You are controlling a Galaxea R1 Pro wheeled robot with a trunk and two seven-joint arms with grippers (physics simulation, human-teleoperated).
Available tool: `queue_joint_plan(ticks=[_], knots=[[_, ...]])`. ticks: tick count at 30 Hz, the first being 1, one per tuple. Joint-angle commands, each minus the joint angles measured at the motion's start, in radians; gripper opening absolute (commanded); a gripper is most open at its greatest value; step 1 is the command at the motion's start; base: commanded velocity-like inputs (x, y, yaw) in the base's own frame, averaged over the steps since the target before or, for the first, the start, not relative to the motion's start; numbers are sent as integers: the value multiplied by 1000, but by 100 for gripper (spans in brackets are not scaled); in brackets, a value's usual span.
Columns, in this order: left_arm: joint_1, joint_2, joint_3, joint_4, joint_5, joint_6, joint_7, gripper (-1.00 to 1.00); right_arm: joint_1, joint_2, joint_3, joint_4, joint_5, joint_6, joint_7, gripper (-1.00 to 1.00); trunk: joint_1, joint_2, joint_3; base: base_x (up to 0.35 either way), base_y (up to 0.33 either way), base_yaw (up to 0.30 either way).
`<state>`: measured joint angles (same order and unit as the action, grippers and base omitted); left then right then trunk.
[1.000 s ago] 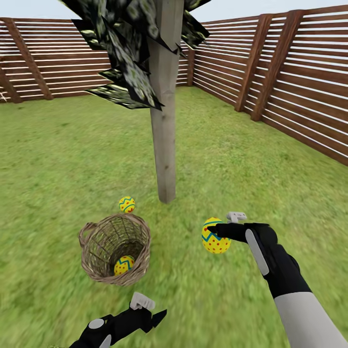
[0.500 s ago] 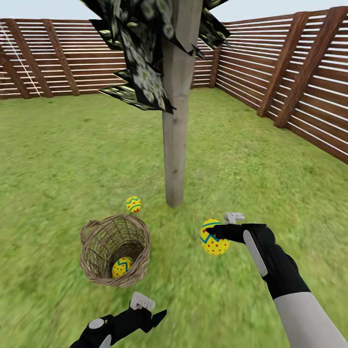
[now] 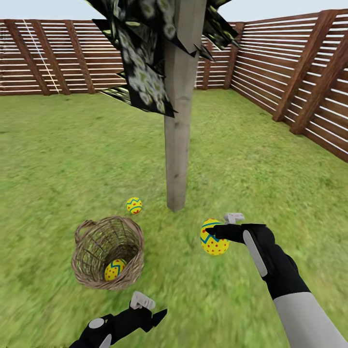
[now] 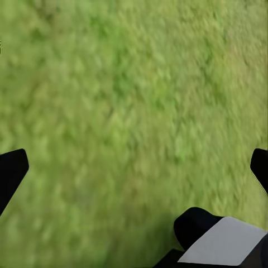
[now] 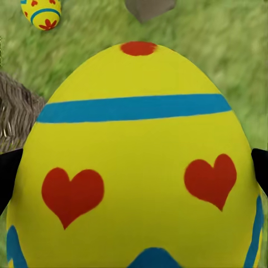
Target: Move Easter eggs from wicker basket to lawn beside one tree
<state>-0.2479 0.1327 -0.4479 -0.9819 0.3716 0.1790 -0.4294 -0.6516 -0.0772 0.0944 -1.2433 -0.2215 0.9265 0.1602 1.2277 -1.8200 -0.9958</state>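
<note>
My right gripper (image 3: 216,232) is pinched on one egg (image 3: 213,237), held above the lawn (image 3: 270,179), arm reaching fwd from lower right w/ the black wrist bent inward. In the right wrist view that held egg (image 5: 139,167) sits between the black fingers (image 5: 8,173), long axis running along the fingers, narrow end w/ a red dot pointing away from the cam; blue band and red hearts across it. Just ahead and a bit left of the gripper stands the tree (image 3: 180,125), bare grey-brown trunk, dark foliage overhead. Second egg (image 3: 134,205) lies on grass left of the trunk, near it. Wicker basket (image 3: 94,232) sits well left of the right gripper, tipped toward me; third egg (image 3: 114,269) inside, long axis tilted. Left gripper (image 3: 147,311) hovers low, just my side of the basket, fingers (image 4: 11,173) spread apart over bare grass. Slat fence (image 3: 290,72) rings the garden beyond.
</note>
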Motion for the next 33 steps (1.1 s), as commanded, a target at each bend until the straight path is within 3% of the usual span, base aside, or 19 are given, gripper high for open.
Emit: queue_joint_plan(ticks=[1, 17, 20, 33], knots=[[-1, 1, -2, -1, 10, 10, 0, 100, 0, -1, 1, -1, 1, 4, 2, -100, 0, 0, -1, 103, -291, 261], [-1, 1, -2, -3, 11, 10, 0, 100, 0, -3, 2, 19, 1, 6, 1, -100, 0, 0, -1, 40, -295, 278], [-1, 1, -2, -3, 11, 10, 0, 100, 0, -3, 29, 37, 1, 5, 1, -100, 0, 0, -1, 0, -305, 281], [-1, 1, -2, -8, 11, 10, -2, 100, 0, -4, 31, 67, 3, 4, 1, -100, 0, 0, -1, 0, -305, 283]])
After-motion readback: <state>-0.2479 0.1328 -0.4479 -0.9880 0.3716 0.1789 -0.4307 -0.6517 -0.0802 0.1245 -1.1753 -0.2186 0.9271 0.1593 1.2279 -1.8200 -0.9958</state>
